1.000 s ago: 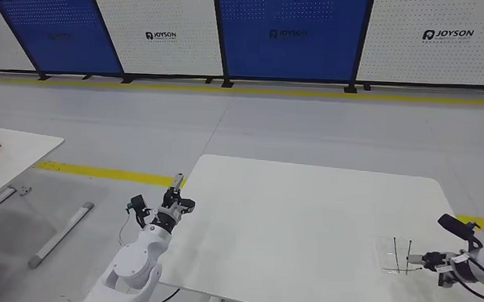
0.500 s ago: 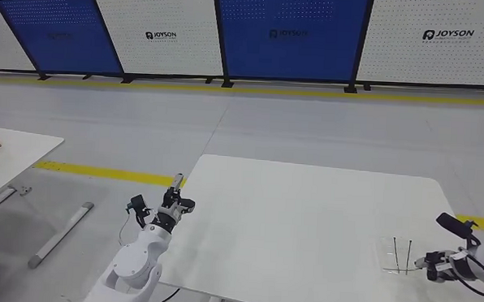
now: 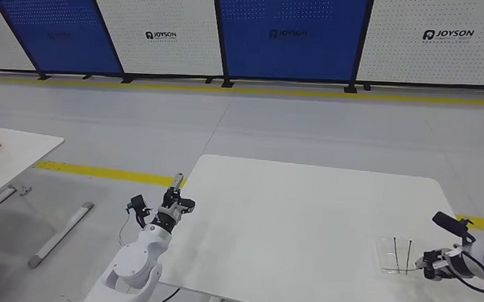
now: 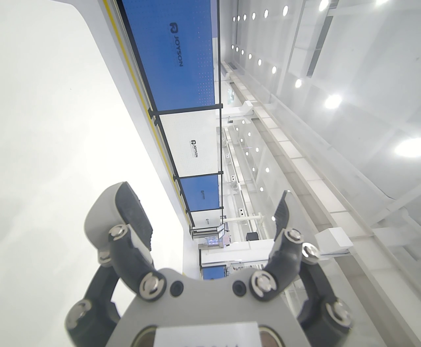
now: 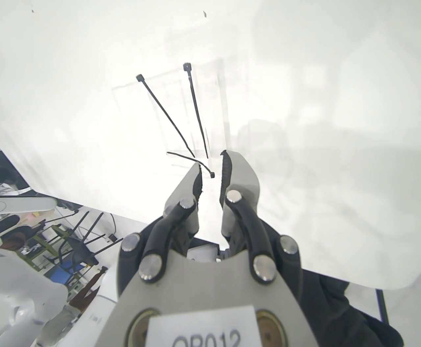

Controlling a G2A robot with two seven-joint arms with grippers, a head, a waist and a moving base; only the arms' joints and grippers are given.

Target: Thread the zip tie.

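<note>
Right gripper [image 5: 212, 159] over counter's [image 3: 304, 227] near-right corner, fingers slightly parted, holding nothing; curved zip tie [image 5: 182, 156] at fingertips, two straight zip ties [image 5: 197, 111] just beyond (on clear tray [image 5: 215, 98]). Left gripper [image 4: 205, 197] fingers wide apart, empty.

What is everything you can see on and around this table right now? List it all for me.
Zip ties: three, black, near the table's right edge; two side by side, one crosswise at their tips.
Clear tray: one, transparent, seemingly under the ties.
Table: one, white, centre.
Second table: one, white, far left.
Partition panels: several, blue and white, along the back.
Floor lines: two, yellow.
Left arm: white, at the table's left edge, jaws wide open.
Right arm: at the crosswise tie, jaws slightly open.
</note>
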